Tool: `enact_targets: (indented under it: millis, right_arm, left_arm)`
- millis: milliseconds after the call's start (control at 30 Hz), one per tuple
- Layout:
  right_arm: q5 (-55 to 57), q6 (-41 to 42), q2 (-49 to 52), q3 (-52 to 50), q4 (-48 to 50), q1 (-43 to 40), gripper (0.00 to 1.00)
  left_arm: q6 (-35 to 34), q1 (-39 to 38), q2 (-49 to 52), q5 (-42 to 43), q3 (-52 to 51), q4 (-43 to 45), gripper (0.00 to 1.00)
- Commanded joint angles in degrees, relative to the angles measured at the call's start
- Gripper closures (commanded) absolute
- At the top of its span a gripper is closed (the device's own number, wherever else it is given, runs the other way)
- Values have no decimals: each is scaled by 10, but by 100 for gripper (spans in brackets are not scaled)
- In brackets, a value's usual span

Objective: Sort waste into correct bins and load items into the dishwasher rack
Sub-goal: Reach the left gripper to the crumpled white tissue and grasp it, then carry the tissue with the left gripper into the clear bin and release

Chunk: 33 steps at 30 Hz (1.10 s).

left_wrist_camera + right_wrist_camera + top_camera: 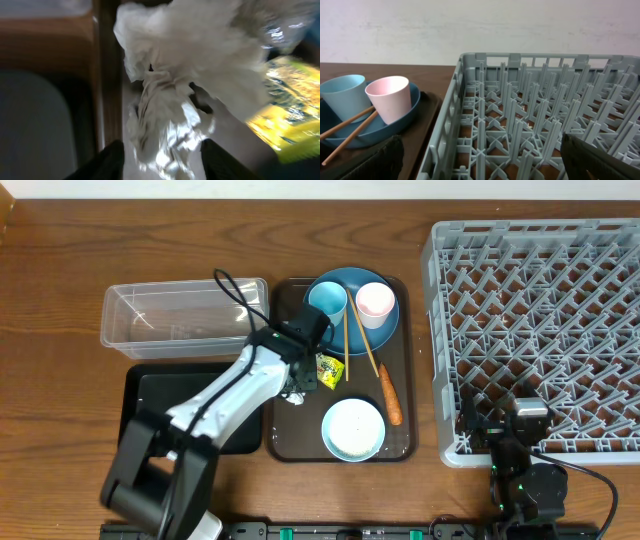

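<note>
On the brown serving tray, my left gripper is down at its left side. Its jaws stand open around the crumpled white tissue, with a thin gap on each side. The yellow-green wrapper lies just right of it, and shows too as the wrapper. The carrot and pale bowl sit further right. The dark blue plate carries a light blue cup, a pink cup and chopsticks. My right gripper hangs open over the grey rack, holding nothing.
A clear tub stands left of the serving tray, with the black tray in front of it under my left arm. The rack fills the right side. In the right wrist view the pink cup and blue cup lie left of the rack.
</note>
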Motion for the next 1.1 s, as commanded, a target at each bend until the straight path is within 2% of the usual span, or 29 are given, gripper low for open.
enact_targets:
  millis: [0, 100, 167, 267, 433, 667, 800, 1067]
  right_arm:
    - [-2, 8, -1, -1, -1, 0, 1]
    - [-2, 8, -1, -1, -1, 0, 1]
    - [-2, 8, -1, -1, -1, 0, 1]
    - [-2, 8, -1, -1, -1, 0, 1]
    - [-2, 8, -1, -1, -1, 0, 1]
    - [-2, 8, -1, -1, -1, 0, 1]
    - [-2, 8, -1, -1, -1, 0, 1]
    - [-2, 8, -1, -1, -1, 0, 1]
  left_arm:
    - [-7, -1, 23, -14, 0, 0, 61]
    - [-7, -1, 22, -14, 0, -2, 77]
    - [-7, -1, 17, -14, 1, -1, 80]
    - [-7, -1, 9, -14, 2, 0, 94]
    - [-7, -1, -26, -14, 6, -24, 93]
    - [-7, -1, -139, -14, 9, -78, 94]
    - [-6, 9, -203, -18, 9, -80, 94]
    - [-7, 90, -256, -120, 9, -25, 94]
